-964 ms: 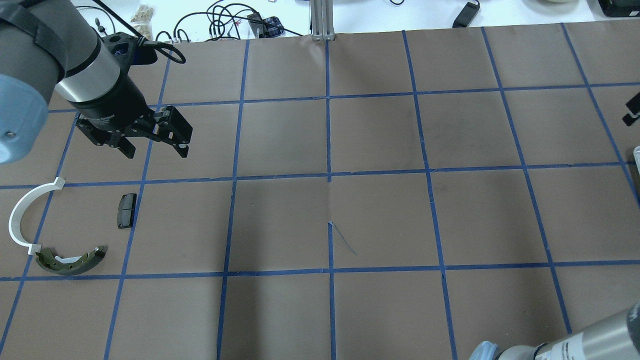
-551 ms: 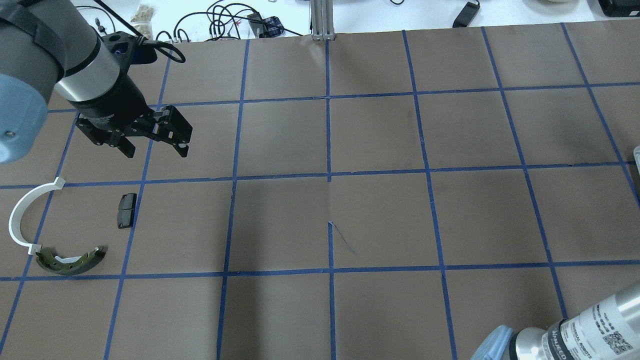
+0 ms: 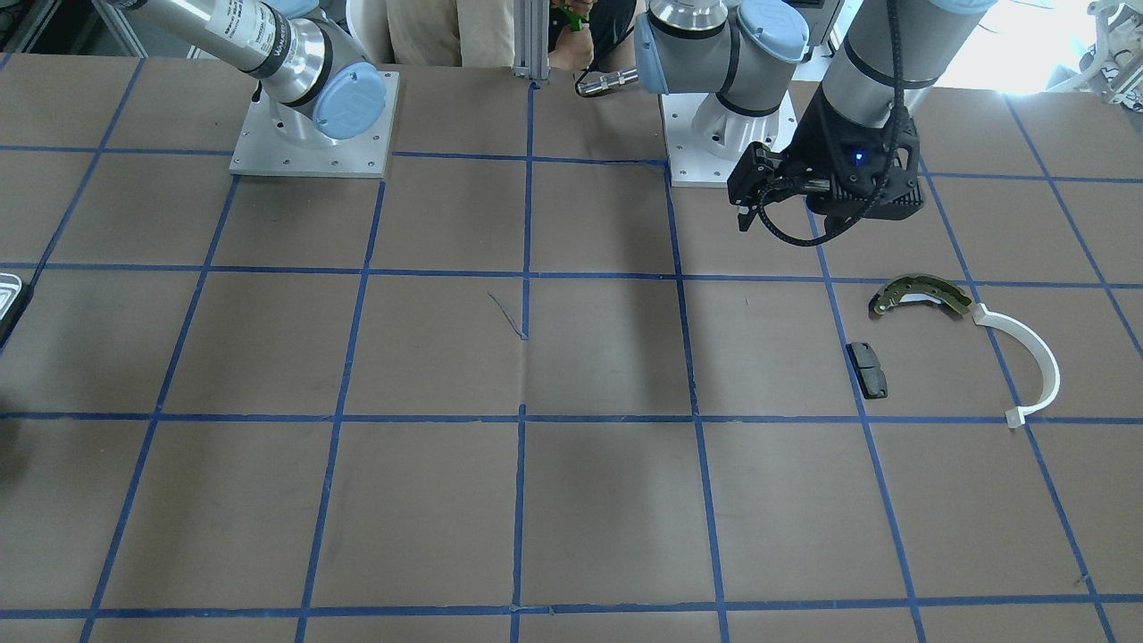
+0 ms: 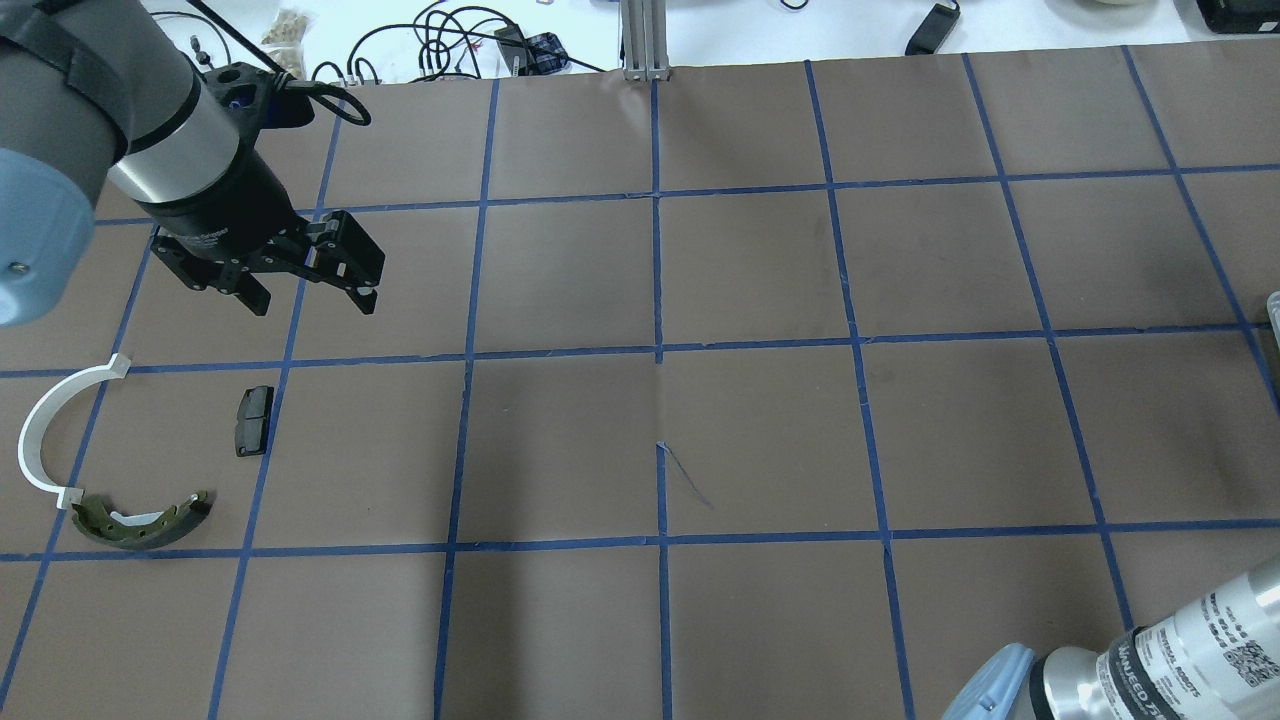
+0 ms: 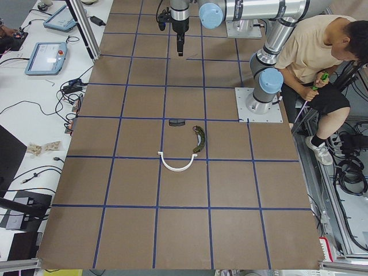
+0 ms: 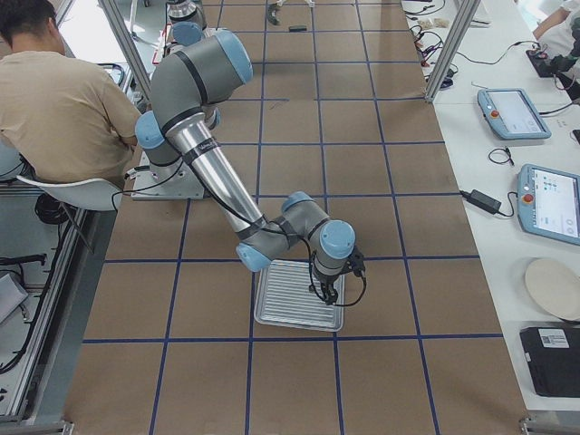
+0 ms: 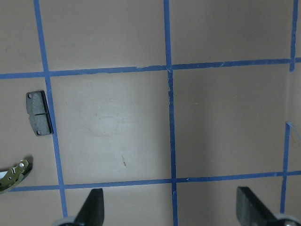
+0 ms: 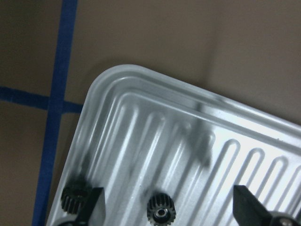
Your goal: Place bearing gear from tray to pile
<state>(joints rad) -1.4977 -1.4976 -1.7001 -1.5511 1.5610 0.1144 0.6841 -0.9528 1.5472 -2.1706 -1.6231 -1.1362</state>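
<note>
1. Two small black toothed gears lie on the ribbed tray (image 8: 141, 122) along the bottom edge of the right wrist view. The bearing gear (image 8: 161, 210), with a pale hub, is at bottom centre. A second gear (image 8: 75, 197) is at bottom left, near the tray's left edge.
2. Right gripper (image 8: 167, 203): jaws spread wide over the tray, holding nothing. The bearing gear sits between its fingers.
3. Left gripper (image 4: 312, 298), upper left of the overhead view: also spread and empty, above the brown table (image 4: 760, 430).
4. The pile (image 4: 95, 522) lies lower left in that view. The white arc (image 4: 26, 435) ends just beside the brake shoe (image 4: 150, 533), and the black pad (image 4: 253, 421) lies apart to their right.
5. Writing: the right arm (image 4: 1180, 650), lower right corner, bears print that seems to read "UNIVERSAL ROBOTS", beside a square code. The lettering on the left gripper's body is too small to read.
</note>
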